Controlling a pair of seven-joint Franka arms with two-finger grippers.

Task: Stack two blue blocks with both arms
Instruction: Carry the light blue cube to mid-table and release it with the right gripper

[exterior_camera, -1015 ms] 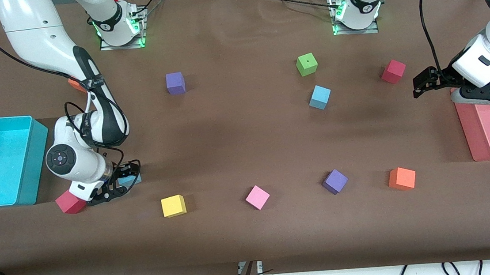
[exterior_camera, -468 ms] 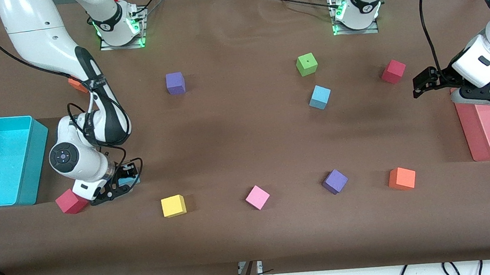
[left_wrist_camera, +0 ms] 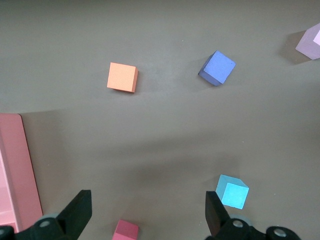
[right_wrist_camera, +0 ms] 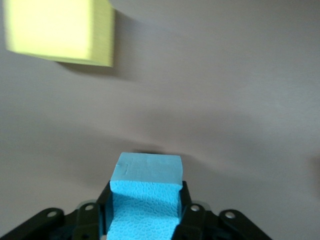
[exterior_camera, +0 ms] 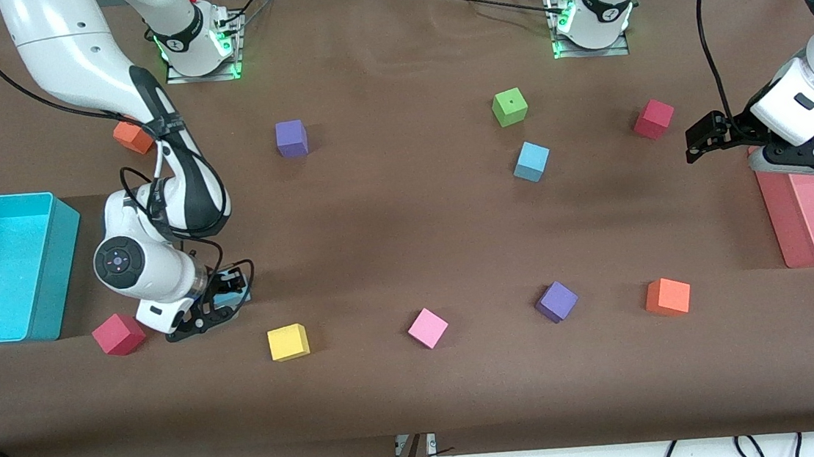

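One block (exterior_camera: 531, 161) lies on the desk (exterior_camera: 408, 243) near the left arm's base; the other block (exterior_camera: 225, 297), clamped between the right gripper's (exterior_camera: 225, 301) fingers, sits well apart from it.

sky-blue blocks (exterior_camera: 531, 161) (right_wrist_camera: 145, 200), black claws (exterior_camera: 225, 294) (left_wrist_camera: 147, 212), brown table (exterior_camera: 408, 243).

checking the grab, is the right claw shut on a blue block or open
Shut on it: the right claw has its fingers pressed against both sides of the blue block.
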